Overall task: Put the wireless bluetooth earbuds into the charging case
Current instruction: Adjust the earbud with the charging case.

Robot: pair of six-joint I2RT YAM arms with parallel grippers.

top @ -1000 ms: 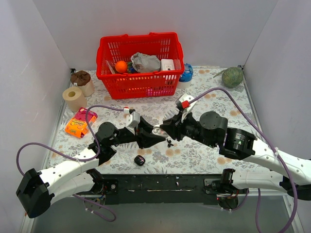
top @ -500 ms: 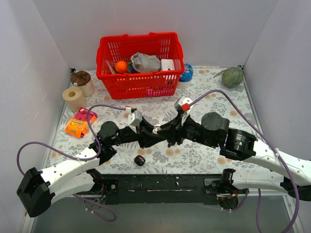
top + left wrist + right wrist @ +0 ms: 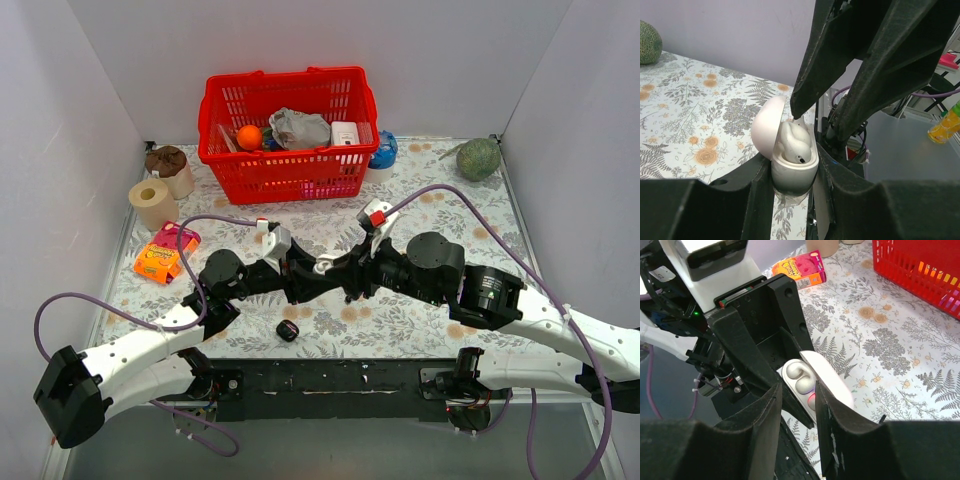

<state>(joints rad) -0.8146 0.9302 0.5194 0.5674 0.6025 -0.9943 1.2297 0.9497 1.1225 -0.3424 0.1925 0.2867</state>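
Gripping a white charging case by its lower shell, the left fingers are closed on it over the floral bench. Case upright, mouth up, lid hinged back. White earbud seated inside, stem apparently pointing down. Right fingers parted just above it, holding nothing.

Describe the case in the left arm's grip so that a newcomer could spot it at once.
From the red basket at the back, come toward the near edge to where the two arms meet mid-table. There the left tool clamps a small white case, lid hinged open, a white earbud seated inside: the only white thing between black fingers.
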